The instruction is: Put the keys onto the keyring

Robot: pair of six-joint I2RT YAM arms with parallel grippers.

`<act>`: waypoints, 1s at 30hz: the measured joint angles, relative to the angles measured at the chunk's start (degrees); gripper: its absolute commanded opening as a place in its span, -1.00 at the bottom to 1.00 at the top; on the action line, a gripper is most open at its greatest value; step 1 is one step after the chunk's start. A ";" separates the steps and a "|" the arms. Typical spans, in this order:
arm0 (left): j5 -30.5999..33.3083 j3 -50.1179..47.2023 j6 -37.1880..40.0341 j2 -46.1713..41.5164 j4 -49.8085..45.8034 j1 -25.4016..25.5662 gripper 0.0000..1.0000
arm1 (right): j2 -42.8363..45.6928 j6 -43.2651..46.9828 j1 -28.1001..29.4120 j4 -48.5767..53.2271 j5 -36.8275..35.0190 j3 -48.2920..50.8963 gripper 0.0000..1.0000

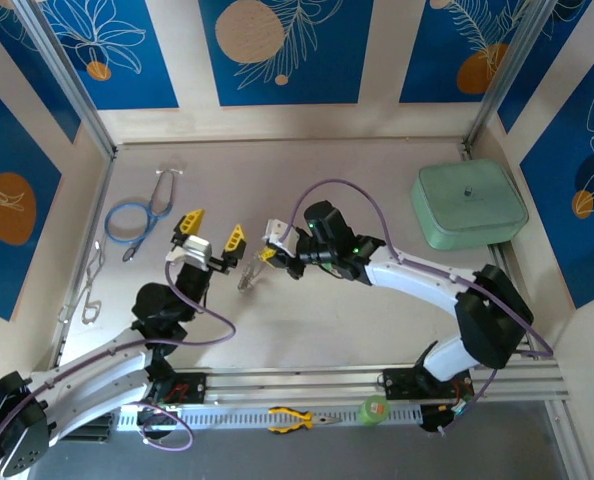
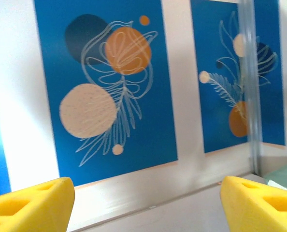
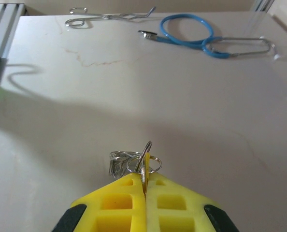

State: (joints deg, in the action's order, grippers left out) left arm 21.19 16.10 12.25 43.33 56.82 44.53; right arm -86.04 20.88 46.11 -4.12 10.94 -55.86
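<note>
Two things lie nearest, on the rail by the arm bases: yellow-handled pliers (image 1: pixel 297 420) and a green tape roll (image 1: pixel 375 410). Farther in, over the middle of the table (image 1: pixel 377 310), the left gripper (image 1: pixel 213 232) has its yellow fingers (image 2: pixel 30 203) spread wide apart with nothing between them, and its wrist camera looks at the blue wall panels (image 2: pixel 109 87). Just beside it, the right gripper (image 3: pixel 144 180) is pressed together on a silver ring of the keyring. The keyring (image 3: pixel 118 162), a cluster of small silver rings, hangs just left of those tips. Beyond lie silver wire clips (image 1: pixel 92 285), a blue stethoscope (image 1: pixel 137 215) and, far right, a pale green box (image 1: pixel 469 205).
</note>
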 measured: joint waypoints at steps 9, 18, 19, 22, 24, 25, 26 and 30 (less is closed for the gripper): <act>2.86 0.00 -0.87 2.60 -1.95 0.00 0.60 | 0.37 10.23 1.55 7.89 -2.12 4.81 -1.00; 1.84 0.35 -0.87 12.33 -0.20 -0.04 0.63 | 0.85 16.31 4.83 28.13 -15.08 9.73 -0.92; 1.68 0.48 -0.87 13.00 0.04 -0.04 0.63 | 0.96 16.63 5.27 29.33 -15.96 9.79 -0.83; 1.25 0.63 -1.09 14.78 0.96 -0.04 0.63 | 1.40 17.75 6.27 32.50 -18.84 9.84 -0.57; 1.03 0.79 -1.29 15.43 0.98 -0.07 0.63 | 1.51 18.16 6.38 35.17 -20.31 10.27 -0.48; 0.92 0.85 -1.31 15.52 0.98 -0.11 0.63 | 1.70 18.40 6.25 36.44 -20.74 10.54 -0.47; 0.90 0.96 -1.33 15.61 1.01 -0.15 0.63 | 2.19 18.45 5.92 37.90 -20.92 10.75 -0.46; 0.66 1.49 -1.55 15.69 0.66 -0.26 0.64 | 6.01 17.03 3.34 42.10 -19.80 10.51 -0.45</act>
State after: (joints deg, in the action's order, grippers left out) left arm 21.85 17.58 10.70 59.02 57.47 44.27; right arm -80.03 37.91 49.45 37.98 -8.86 -45.34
